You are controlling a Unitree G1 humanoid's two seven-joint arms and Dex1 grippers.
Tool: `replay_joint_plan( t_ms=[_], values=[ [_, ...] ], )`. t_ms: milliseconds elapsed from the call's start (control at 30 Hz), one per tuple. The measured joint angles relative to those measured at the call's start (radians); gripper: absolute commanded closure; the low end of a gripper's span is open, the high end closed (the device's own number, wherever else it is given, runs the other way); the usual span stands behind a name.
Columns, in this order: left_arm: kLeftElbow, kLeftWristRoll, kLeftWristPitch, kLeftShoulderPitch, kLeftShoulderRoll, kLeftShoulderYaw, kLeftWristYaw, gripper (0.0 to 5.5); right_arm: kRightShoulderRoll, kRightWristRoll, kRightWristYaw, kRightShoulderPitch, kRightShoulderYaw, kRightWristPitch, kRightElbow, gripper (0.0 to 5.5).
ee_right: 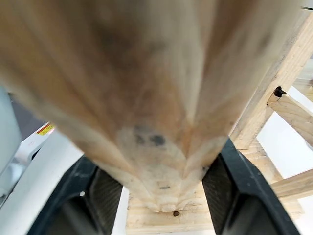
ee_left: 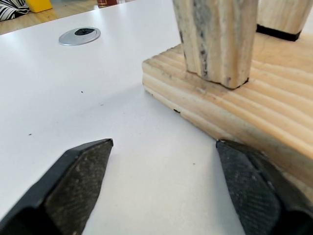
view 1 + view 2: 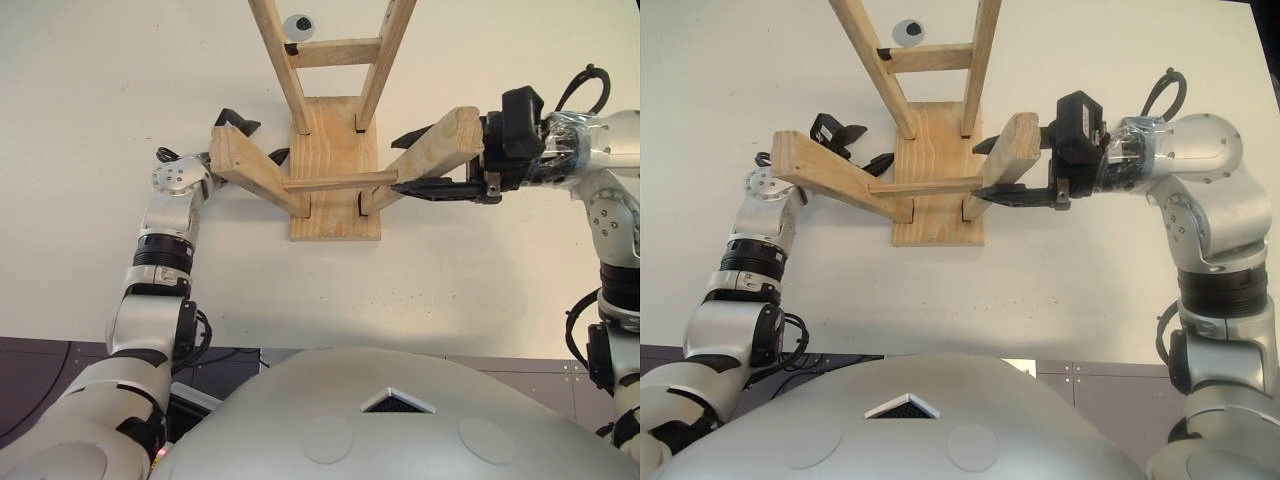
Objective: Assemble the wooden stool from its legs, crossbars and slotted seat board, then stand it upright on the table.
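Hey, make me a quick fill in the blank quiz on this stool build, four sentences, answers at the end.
1. The right gripper is shut on a wooden ____ set in the seat board.
2. The left gripper is ____, with bare table between its fingers.
3. A thin ____ joins the two legs nearest the robot.
4. In all, ____ legs stand in the seat board.

Missing words: leg; open; crossbar; four.
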Motion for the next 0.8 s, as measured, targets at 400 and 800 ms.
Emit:
replay_joint_plan(
  t_ms=[400,800],
  values=[
    [-0.013,-0.006,0.010,0.038,-0.014,0.019,0.017,1.60,-0.003,-0.050,-0.032,0.019,0.082,-0.064,0.006,3.47],
    [-0.047,-0.015,0.038,0.068,-0.014,0.043,0.020,1.60,0.041,0.047,-0.004,-0.039,0.140,-0.135,0.216,3.47]
  ],
)
